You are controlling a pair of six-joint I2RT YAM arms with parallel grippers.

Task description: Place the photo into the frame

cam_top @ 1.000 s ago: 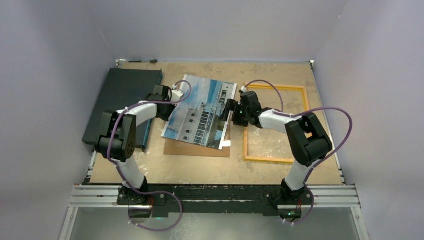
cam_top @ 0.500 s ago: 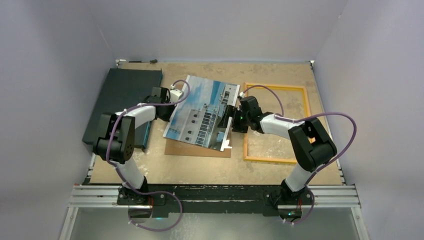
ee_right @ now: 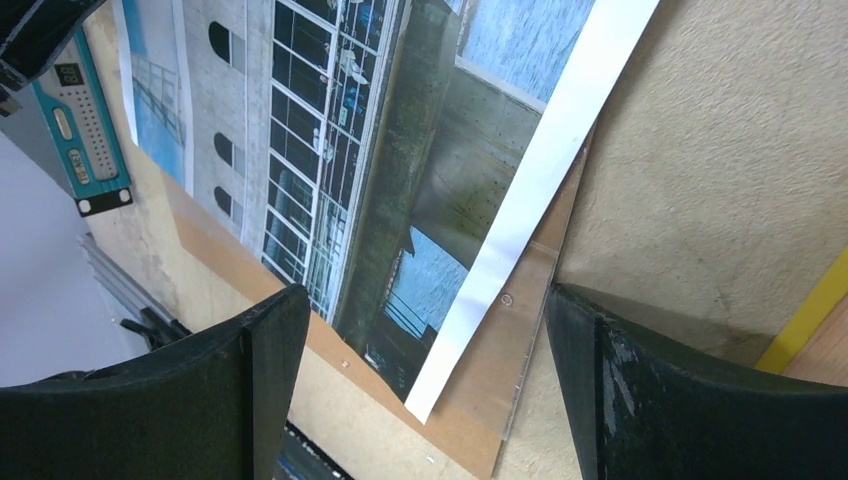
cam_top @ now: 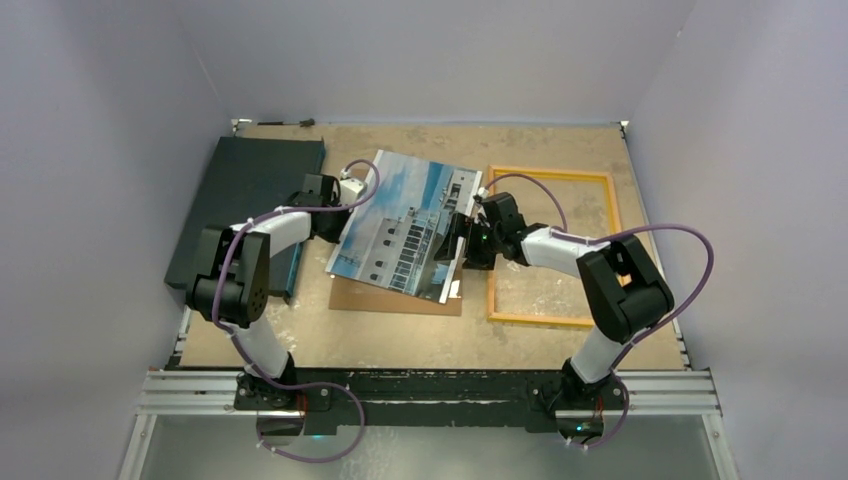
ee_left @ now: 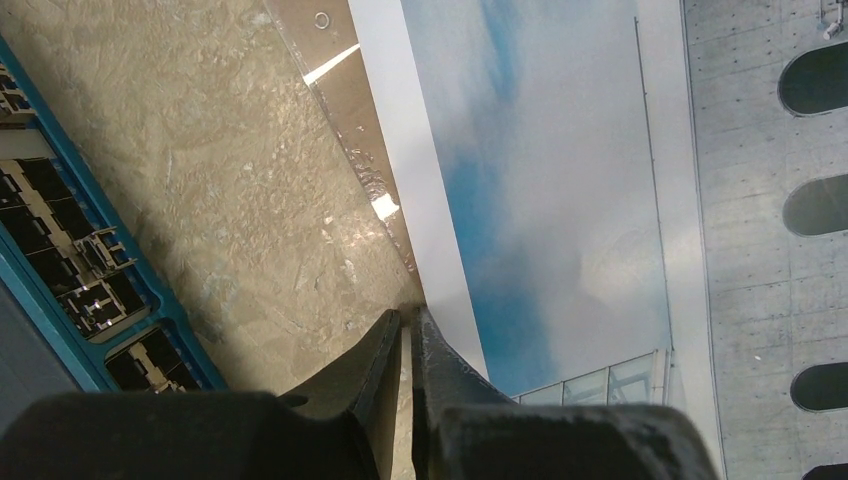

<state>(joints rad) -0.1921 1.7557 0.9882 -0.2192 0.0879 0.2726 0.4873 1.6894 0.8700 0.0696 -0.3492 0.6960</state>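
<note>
Now L gripper (ee_left: 408, 325) is at photo's left white border, jaws nearly together. R gripper (ee_right: 425, 295) spread wide, straddling photo's right edge. Photo sits skewed over brown backing board (cam_top: 390, 298), just left of frame (cam_top: 535, 320).
</note>
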